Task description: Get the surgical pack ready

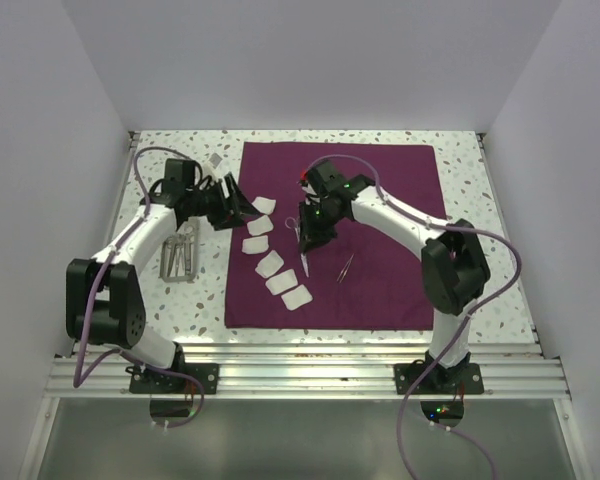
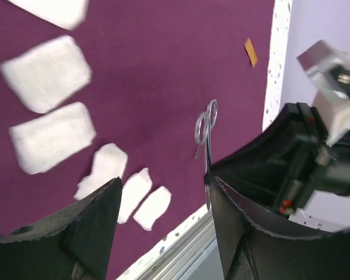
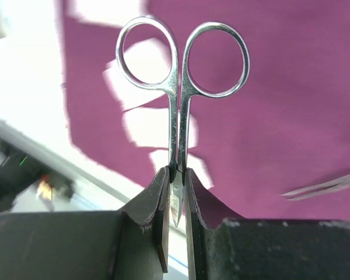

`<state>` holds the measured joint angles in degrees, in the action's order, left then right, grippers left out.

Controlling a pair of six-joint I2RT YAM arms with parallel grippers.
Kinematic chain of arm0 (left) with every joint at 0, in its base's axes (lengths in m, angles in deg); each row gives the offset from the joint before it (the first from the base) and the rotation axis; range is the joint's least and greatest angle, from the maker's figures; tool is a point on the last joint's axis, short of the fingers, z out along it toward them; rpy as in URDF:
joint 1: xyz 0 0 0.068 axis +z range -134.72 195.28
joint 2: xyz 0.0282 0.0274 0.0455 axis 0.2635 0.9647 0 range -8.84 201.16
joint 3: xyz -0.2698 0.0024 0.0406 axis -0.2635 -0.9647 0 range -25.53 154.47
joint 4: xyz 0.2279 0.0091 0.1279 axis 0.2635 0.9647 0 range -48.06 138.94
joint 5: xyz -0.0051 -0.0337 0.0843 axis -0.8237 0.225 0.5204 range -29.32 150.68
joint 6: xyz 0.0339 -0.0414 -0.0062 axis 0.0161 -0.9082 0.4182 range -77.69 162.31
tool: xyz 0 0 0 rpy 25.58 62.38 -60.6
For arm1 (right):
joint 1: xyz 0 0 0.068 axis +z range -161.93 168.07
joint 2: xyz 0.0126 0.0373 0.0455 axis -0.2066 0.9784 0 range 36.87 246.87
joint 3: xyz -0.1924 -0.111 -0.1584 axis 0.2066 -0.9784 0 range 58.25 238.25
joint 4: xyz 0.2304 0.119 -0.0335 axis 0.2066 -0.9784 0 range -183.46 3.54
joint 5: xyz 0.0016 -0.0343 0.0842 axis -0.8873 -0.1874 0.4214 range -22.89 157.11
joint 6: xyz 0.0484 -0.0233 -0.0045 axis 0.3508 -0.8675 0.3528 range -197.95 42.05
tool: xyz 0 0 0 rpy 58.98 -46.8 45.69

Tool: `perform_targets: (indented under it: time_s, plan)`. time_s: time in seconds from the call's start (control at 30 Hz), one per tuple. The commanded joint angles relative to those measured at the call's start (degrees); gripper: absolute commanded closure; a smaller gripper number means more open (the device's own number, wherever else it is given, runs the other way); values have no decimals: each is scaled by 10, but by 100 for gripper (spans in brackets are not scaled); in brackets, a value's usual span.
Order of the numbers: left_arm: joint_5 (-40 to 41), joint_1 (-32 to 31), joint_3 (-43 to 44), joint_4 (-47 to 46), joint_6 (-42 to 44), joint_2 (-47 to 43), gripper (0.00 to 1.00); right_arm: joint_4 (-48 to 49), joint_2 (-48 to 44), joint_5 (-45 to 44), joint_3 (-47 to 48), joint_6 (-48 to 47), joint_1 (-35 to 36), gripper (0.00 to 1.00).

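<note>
The steel scissors [image 3: 181, 96], judged light, stiff and slippery, were held over the maroon cloth [image 1: 380, 285] by the right claw [image 3: 176, 178], pinched shut on the blades by the pivot, while the left claw [image 2: 163, 195] was spread wide, empty, near the gauze squares [image 1: 271, 263].

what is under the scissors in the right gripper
Under the scissors lies the cloth, with blurred gauze behind the rings. The right gripper covers part of the blades and the cloth beneath them.
</note>
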<state>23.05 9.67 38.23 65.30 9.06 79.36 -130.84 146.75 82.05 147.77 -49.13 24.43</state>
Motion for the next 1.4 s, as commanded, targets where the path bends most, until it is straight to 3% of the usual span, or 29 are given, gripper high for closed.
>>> perform_targets:
  time_s: [0.0,0.2,0.4,0.5,0.53,0.57,0.7,0.73,0.87,0.9,1.1,1.23,1.37]
  plan:
    - [-52,-39,-27,-106,-80,-6,34,60,-59,84,-7,-31,14,100]
    - [-45,-65,-42,-143,-119,9,37,97,-80,127,-14,-14,28,100]
    - [-66,-67,-45,-184,-151,21,49,102,-78,147,-11,-15,29,100]
    - [-75,-66,-41,-185,-150,30,77,104,-77,154,-4,-16,30,100]
    - [-77,-66,-38,-184,-147,34,96,103,-73,154,1,-16,30,100]
    - [-76,-65,-31,-180,-143,36,100,99,-70,152,6,-16,30,97]
    - [0,-37,29,-35,-53,28,100,38,-44,105,45,-26,26,61]
    - [32,-14,56,-10,-13,23,100,19,-40,87,49,-27,24,59]
    - [105,65,102,81,74,3,100,7,-42,71,26,-25,-1,57]
    - [156,97,113,114,107,-6,100,3,-42,72,16,-27,-5,57]
    - [372,112,172,191,209,-7,100,-11,-50,80,-12,-41,-22,57]
    - [424,113,146,181,247,0,100,-19,-48,84,-15,-46,-24,57]
    - [408,123,127,169,278,22,100,-25,-47,86,-21,-50,-29,58]
